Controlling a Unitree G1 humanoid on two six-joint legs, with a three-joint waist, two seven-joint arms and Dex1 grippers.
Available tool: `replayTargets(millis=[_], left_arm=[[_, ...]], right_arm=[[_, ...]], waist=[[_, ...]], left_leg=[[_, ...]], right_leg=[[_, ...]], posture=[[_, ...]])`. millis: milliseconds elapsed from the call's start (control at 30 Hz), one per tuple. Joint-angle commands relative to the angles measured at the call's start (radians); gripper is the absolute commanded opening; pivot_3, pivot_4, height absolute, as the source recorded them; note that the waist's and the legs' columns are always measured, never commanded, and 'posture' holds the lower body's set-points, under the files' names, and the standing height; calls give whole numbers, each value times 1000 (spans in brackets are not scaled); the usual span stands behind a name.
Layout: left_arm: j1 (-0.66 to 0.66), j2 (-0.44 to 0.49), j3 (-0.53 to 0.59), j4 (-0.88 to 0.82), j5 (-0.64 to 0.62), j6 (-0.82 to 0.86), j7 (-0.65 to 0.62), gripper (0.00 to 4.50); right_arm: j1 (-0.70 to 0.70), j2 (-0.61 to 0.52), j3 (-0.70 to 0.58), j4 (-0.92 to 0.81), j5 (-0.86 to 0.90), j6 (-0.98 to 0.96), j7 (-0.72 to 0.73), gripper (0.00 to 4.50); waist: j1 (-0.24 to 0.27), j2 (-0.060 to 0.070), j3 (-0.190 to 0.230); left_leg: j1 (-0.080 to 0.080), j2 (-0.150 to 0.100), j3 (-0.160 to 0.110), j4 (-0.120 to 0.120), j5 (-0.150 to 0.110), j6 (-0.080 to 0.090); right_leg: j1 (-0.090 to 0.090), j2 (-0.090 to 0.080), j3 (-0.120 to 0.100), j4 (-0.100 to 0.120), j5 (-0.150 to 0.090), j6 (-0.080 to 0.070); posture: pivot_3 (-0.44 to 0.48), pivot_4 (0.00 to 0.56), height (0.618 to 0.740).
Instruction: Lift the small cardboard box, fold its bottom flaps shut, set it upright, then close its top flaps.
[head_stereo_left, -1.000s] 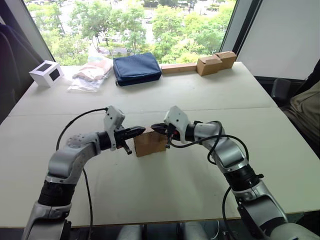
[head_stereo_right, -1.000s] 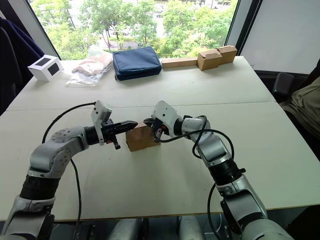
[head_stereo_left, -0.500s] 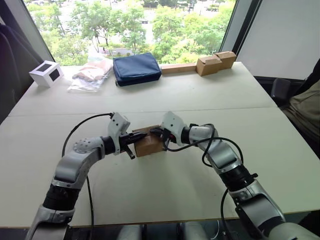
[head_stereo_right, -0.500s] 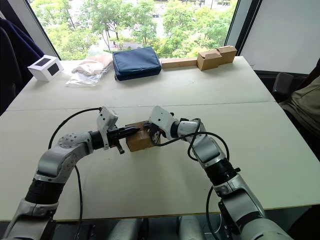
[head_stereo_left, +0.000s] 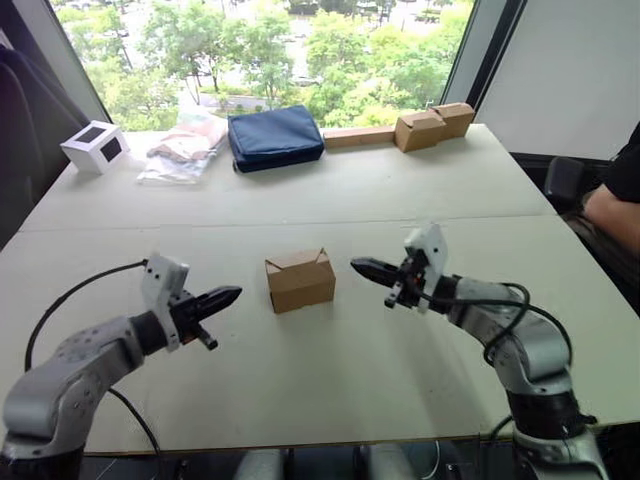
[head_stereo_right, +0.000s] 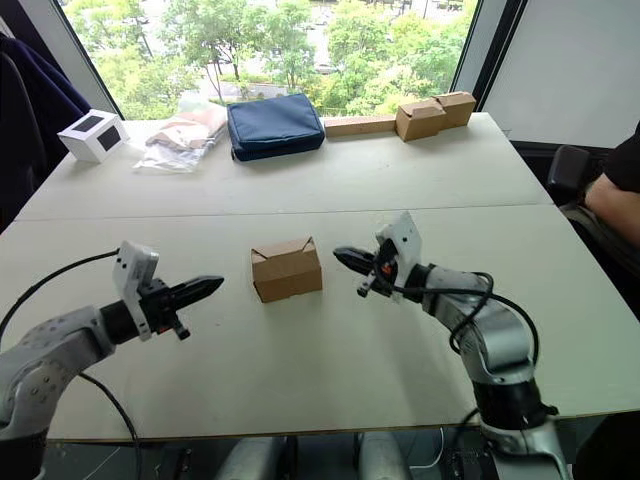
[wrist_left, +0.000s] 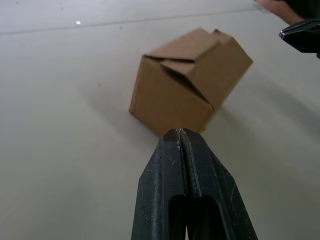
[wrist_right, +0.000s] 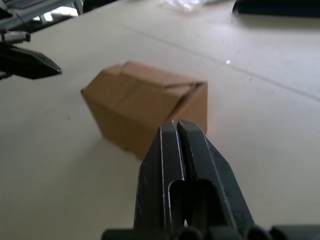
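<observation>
small cardboard box (head_stereo_left: 299, 280): brown corrugated cuboid, flaps folded | table (head_stereo_left: 330, 370): matte, pale

Bright daylight from window (head_stereo_left: 270, 50) behind table (head_stereo_left: 330, 380); trees outside near blown out. Soft shadows toward camera. Wrist views: fingers sharp, bg blurred. Slight wide-angle bend at edges

Both head views look forward and down over the table (head_stereo_left: 420, 190) from the near edge. Each wrist view looks low along its tool, close to the cardboard box (wrist_left: 187, 82), which all views share.
</observation>
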Motion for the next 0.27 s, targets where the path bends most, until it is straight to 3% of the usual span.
replayTargets(millis=[33,267], left_arm=[[90,62,27,-70,-46,22,-56,35],[182,57,-1,-31,17,-73,-64,35]], right_arm=[[76,-77,-35,-99,40,15,30,0],[162,-164,-28,-92,17,-37,47,0]], waist=[[0,0,0],[0,1,0]], left_leg=[[1,0,0,-1,0,0],[2,1,0,-2,0,0]], right_leg=[[1,0,0,-1,0,0],[5,0,-1,-9,0,-2]], posture=[[0,150,740],[0,150,740]])
